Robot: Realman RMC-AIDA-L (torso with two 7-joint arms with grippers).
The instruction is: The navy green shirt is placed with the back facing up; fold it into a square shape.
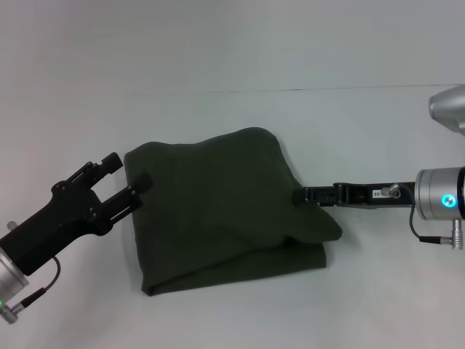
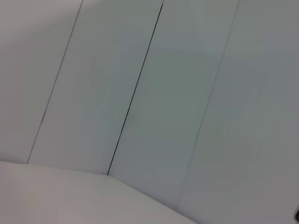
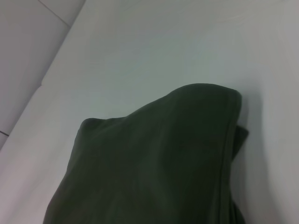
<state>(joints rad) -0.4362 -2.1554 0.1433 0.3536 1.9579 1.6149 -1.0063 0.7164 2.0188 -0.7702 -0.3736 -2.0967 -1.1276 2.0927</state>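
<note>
Right gripper (image 1: 299,195) tips over the shirt (image 1: 225,211) at its right edge; finger state not readable. Shirt's underside and any lettering hidden. Right wrist view: shirt cut off by the picture's lower edge. Both forearms cut off at picture edges.

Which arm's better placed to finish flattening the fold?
Probably both together. The left gripper is at the navy green shirt's left edge, the right gripper at its right edge. If only one, right: its side is lifted and uneven.
</note>
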